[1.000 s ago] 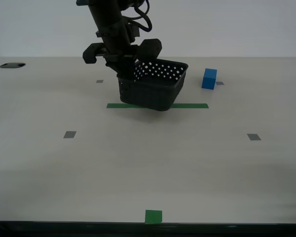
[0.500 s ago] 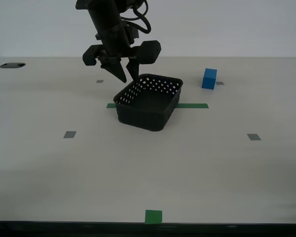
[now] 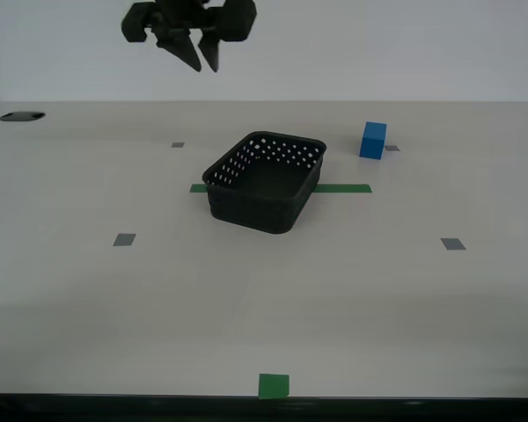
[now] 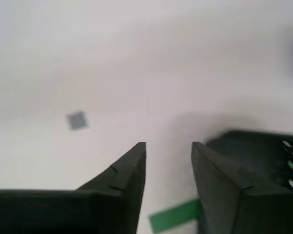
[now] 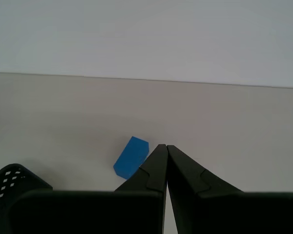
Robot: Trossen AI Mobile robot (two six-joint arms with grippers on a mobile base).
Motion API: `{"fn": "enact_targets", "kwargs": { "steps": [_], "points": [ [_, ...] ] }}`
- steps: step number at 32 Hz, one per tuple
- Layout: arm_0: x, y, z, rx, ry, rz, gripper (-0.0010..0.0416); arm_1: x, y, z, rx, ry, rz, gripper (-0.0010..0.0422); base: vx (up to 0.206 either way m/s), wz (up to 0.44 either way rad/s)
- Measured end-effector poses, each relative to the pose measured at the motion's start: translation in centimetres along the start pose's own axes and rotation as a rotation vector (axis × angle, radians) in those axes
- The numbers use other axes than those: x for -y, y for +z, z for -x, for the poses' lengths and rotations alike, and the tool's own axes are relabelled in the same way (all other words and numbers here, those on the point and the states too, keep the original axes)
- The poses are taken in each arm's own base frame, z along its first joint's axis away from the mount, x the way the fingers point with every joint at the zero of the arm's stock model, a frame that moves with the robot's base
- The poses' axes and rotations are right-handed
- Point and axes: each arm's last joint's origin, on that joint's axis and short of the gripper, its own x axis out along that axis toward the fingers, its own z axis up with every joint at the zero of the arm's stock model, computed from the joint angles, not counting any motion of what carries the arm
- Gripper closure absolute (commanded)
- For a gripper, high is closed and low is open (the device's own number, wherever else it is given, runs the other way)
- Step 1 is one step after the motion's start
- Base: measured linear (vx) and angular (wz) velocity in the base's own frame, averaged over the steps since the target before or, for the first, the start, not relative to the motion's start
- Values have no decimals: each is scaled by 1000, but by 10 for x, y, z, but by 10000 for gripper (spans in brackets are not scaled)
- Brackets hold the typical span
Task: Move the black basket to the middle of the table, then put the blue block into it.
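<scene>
Black basket (image 3: pixel 264 182) straddles green strip (image 3: pixel 343 188) — my second gripper (image 3: pixel 200 50) spread above, first gripper (image 5: pixel 165 148) pressed together

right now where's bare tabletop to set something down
Most of the off-white table is bare: the wide stretch between the black perforated plastic basket and the green tape square at the near edge, and both flanks. It is tighter between the basket and the small blue block.

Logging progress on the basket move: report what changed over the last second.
My second gripper let go of the black basket, which went from tilted and gripped at its rim to flat on the table across the green tape strip; the gripper then rose clear, open. The blue block stayed put.
</scene>
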Motion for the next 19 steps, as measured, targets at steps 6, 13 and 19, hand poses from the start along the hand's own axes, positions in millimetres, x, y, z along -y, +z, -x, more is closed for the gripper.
{"fn": "enact_targets", "kwargs": {
  "steps": [6, 13, 19],
  "points": [
    [-6, -12, -38, -120, 14, -15, 405, -65, 15, 10, 28, 107, 100, 407, 0, 0],
    [-12, -1, -112, -237, 12, -65, 392, -127, 10, 14, 19, 208, 173, 413, 0, 0],
    [-23, 15, -167, -464, 41, -215, 288, -136, 6, 10, -1, 219, 149, 412, 0, 0]
  ]
}}
